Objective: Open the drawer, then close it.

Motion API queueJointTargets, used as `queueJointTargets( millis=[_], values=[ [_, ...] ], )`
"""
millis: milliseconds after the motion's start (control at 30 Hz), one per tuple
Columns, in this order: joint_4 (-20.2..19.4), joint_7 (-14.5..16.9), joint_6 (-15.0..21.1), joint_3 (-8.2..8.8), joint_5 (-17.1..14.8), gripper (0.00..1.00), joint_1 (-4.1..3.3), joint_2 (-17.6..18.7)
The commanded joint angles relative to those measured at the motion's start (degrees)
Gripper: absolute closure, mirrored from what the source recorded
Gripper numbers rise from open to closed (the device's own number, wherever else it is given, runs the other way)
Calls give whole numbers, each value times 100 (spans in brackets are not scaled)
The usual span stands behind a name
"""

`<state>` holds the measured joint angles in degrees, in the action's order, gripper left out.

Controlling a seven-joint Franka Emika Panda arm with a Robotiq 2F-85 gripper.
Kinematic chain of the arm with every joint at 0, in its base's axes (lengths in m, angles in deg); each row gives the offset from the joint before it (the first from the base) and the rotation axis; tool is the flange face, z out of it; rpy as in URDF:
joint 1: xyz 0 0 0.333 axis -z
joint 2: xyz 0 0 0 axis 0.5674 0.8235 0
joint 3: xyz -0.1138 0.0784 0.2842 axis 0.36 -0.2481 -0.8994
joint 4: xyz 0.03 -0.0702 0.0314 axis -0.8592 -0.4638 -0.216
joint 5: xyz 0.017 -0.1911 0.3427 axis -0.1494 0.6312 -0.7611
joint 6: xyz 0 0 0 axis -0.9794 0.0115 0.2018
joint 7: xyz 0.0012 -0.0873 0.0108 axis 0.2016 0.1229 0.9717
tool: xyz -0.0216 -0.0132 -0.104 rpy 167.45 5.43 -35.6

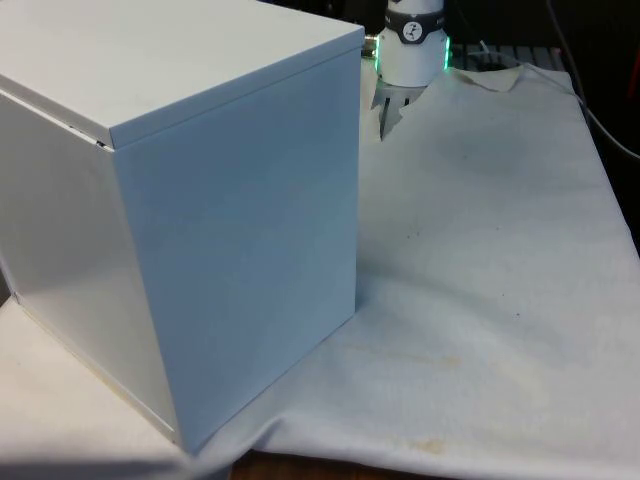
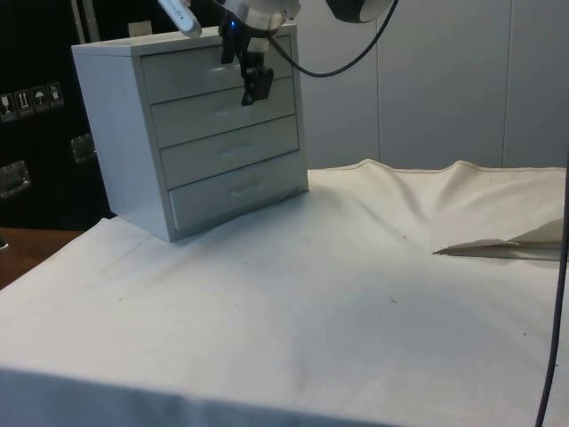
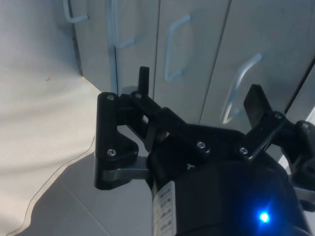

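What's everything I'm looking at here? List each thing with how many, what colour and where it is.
chest of drawers: one, white, standing on the table at the front view's left, its back and side turned to the front camera
drawers: four, white, stacked in the chest's front, all shut
drawer handles: four, white, one on each drawer front
cloth: one, white, spread over the table, rumpled and folded at its far edge in the side view
cabinets: grey doors behind the table in the side view
cable: one, black, hanging in a loop from the arm
gripper: one, black, fingers apart, in front of the chest's upper drawers, holding nothing
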<state>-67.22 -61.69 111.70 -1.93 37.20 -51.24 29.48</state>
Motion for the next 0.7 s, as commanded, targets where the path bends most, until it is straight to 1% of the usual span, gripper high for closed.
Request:
queueJointTargets(
  millis=[0,233,267,300,367,500,533,567,600,667],
  values=[
    [17,-17,115,17,40,0,23,23],
    [46,17,166,86,-11,0,34,103],
    [11,0,52,69,-6,0,6,57],
    [52,17,178,97,-17,0,29,109],
    [86,40,189,126,-46,0,29,143],
    [120,57,189,138,-80,0,34,172],
    [126,57,172,143,-86,0,29,172],
    [103,0,92,138,-40,0,6,132],
    [132,52,166,143,-92,0,23,172],
    [132,52,155,143,-92,0,23,160]
  ],
)
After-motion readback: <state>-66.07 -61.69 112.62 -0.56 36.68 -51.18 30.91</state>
